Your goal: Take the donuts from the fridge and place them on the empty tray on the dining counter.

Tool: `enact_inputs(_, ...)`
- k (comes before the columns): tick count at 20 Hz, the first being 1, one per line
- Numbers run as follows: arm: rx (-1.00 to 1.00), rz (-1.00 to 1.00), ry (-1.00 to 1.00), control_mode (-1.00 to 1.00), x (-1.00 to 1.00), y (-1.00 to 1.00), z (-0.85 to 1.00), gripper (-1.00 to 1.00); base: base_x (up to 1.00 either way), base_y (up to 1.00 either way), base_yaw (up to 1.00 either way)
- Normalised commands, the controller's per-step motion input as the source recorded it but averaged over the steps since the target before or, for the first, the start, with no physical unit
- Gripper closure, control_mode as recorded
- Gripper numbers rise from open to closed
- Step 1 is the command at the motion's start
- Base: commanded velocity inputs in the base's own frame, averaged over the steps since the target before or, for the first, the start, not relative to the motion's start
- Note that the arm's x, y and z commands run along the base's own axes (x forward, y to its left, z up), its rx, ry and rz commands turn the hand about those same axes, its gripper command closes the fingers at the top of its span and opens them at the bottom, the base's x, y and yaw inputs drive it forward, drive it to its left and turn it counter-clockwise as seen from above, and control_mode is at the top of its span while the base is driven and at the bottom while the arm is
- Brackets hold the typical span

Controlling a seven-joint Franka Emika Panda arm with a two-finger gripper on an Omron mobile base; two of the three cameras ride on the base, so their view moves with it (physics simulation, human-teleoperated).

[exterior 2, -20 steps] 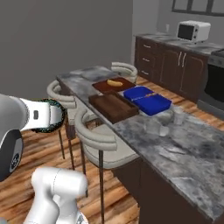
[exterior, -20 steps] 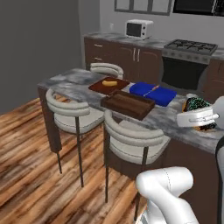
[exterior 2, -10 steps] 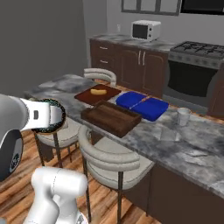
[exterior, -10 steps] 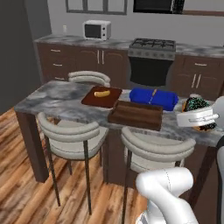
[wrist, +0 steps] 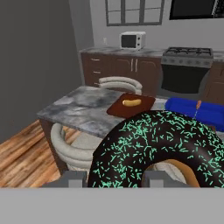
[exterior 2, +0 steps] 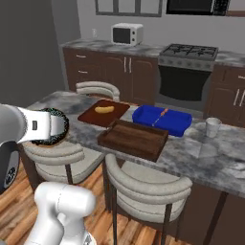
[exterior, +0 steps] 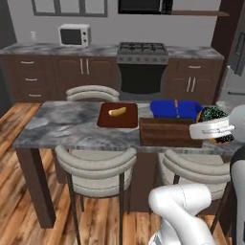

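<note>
Both base views have swung with the base to face the counter (exterior: 72, 131) squarely, its stools now nearest. Its claw (exterior 2: 52, 127) is clamped on the chocolate donut (wrist: 162, 151), held short of the counter. One donut is out of the fridge; the tray (exterior 2: 134, 139) is empty, and the red donut remains.

Microwave (exterior: 74, 35): white, upper left of the left base view, on the back worktop.
Stove (exterior: 142, 47): gas hob, top centre, dark oven below.
Reddish board (exterior: 117, 115): centre, carrying a yellowish roll (exterior: 117, 111).
Blue dish (exterior 2: 161, 120): right of the board.
Cup (exterior 2: 212, 128): pale, right side.
Stools (exterior: 97, 166): grey, lower centre.
</note>
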Motion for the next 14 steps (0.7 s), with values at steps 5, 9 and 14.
enact_inputs(5, 0.00, 0.00, 0.00, 1.00, 0.00, 0.00, 0.00, 1.00, 0.40, -0.13, -0.16)
enact_inputs(9, 0.00, 0.00, 0.00, 1.00, 0.00, 0.00, 0.00, 1.00, 0.31, -0.10, -0.32)
enact_inputs(14, 0.00, 0.00, 0.00, 1.00, 0.00, 0.00, 0.00, 1.00, 0.59, 0.17, -0.38)
